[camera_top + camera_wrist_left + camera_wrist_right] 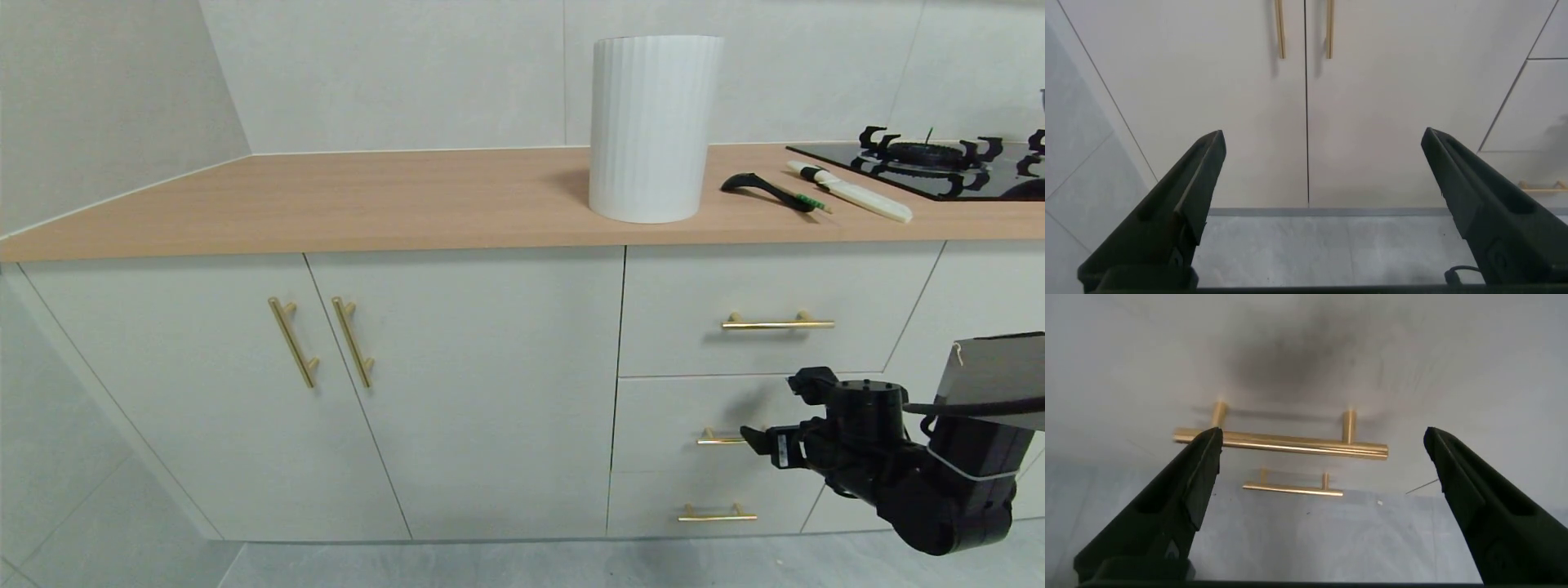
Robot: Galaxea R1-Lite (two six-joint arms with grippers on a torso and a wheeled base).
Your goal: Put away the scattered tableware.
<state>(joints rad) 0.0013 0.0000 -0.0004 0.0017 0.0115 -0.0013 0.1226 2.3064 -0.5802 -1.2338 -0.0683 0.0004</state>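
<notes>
Black right gripper (775, 411) splayed before drawer handle (717, 441), seemingly apart, left gripper (1323, 145) splayed low.

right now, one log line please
right gripper open, facing middle drawer handle | left gripper open, facing cabinet doors | black utensil, white knife on counter

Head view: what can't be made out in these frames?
Drawers: contents hidden by shut fronts, head view.
White container: inside hidden by its own wall, head view.
Stove: cut off by the right edge, head view.
Middle drawer handle: partly covered by the right gripper, head view.
Black-handled utensil: too small to identify, head view.
</notes>
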